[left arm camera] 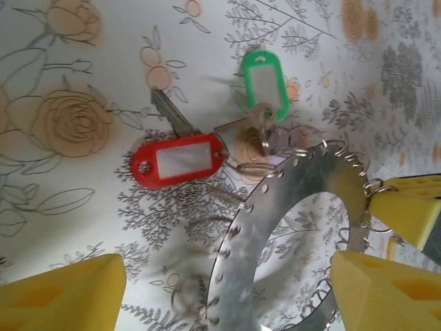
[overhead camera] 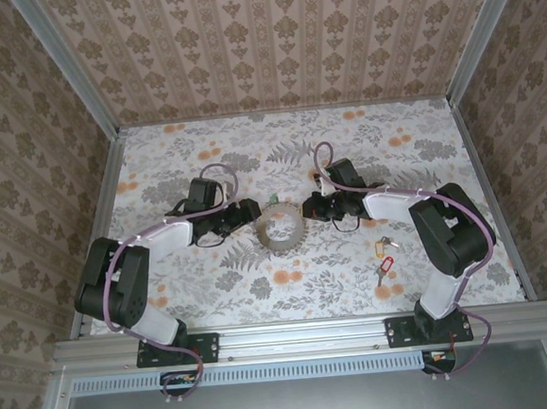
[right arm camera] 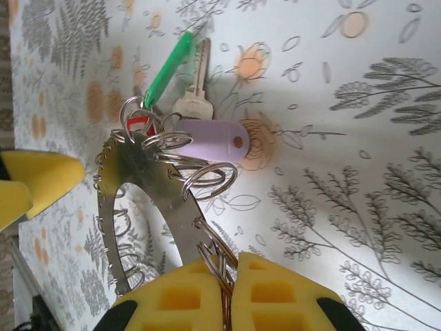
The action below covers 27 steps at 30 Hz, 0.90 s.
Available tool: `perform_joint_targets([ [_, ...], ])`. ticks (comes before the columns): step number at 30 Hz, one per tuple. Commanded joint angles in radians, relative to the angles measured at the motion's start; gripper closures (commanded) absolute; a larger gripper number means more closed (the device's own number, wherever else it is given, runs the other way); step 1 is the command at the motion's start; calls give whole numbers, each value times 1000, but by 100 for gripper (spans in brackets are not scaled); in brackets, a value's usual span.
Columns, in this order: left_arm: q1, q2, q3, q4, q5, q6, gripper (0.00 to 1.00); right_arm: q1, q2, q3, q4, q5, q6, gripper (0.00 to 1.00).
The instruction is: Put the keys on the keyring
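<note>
Red tag [left arm camera: 180, 160], green tag [left arm camera: 264, 83], lilac tag [right arm camera: 213, 140], silver keyring [left arm camera: 298, 178], orange-and-grey floral table [overhead camera: 421, 155], beige patterned walls [overhead camera: 270, 44]

The keyring [overhead camera: 279, 232] lay on the table [overhead camera: 421, 155] between my left gripper [overhead camera: 251, 212] and right gripper [overhead camera: 310, 207], its rim between my right jaws, some keys [left arm camera: 180, 160] just beyond my left jaws, two loose keys [overhead camera: 386, 270] behind my right.
</note>
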Motion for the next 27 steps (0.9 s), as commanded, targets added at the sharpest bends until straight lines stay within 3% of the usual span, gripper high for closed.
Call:
perform_joint_targets([
  [1,5,23,-6,55,86,21,22,-15,-32,-1,42,-93,-63,100],
  [9,11,26,4,45,135,32,28,-44,-44,-6,84,-166,-70,100],
  [17,5,34,4,134,286,2,39,-47,-46,27,27,-186,-123,100],
  [24,1,49,0,143,306,-20,43,-54,-54,56,3,-211,-149,100],
  [27,1,40,-5,144,298,-26,36,-58,-60,64,-10,-212,-157,100],
])
